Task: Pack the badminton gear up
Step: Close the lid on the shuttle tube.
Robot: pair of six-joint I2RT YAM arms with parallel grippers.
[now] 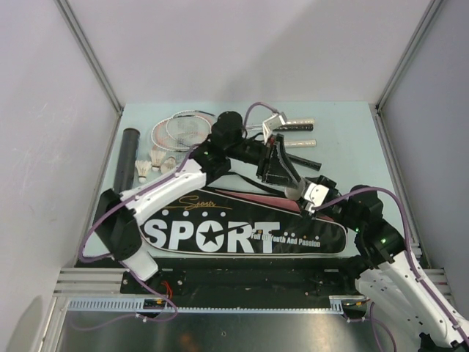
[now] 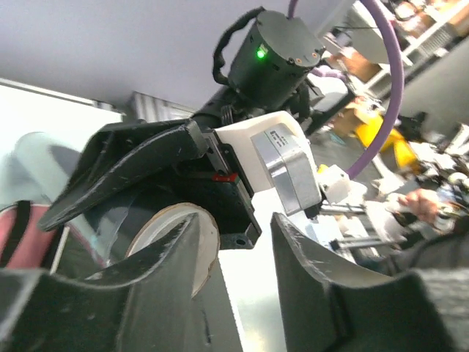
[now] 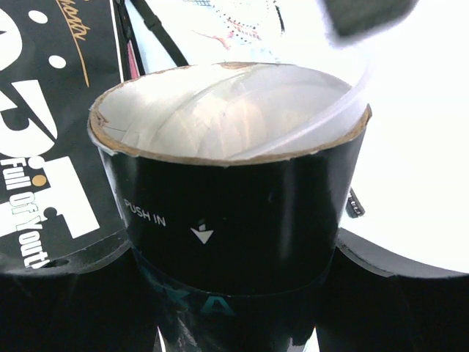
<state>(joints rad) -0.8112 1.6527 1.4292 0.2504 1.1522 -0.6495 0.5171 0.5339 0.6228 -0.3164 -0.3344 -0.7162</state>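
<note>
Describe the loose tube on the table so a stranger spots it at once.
Start at the black SPORT bag along the near edge and look past its left end. There a dark tube lies on the table, left of the white shuttlecocks. Unlike the other tube, no gripper holds it.

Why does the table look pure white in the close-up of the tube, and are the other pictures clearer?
Right wrist view: glare blows the table out to white, while the tube and its print are sharp. Left wrist view: its own fingers are dark and blurred up close, and the background at the frame's left edge is washed out. Top view: evenly lit and sharp.
</note>
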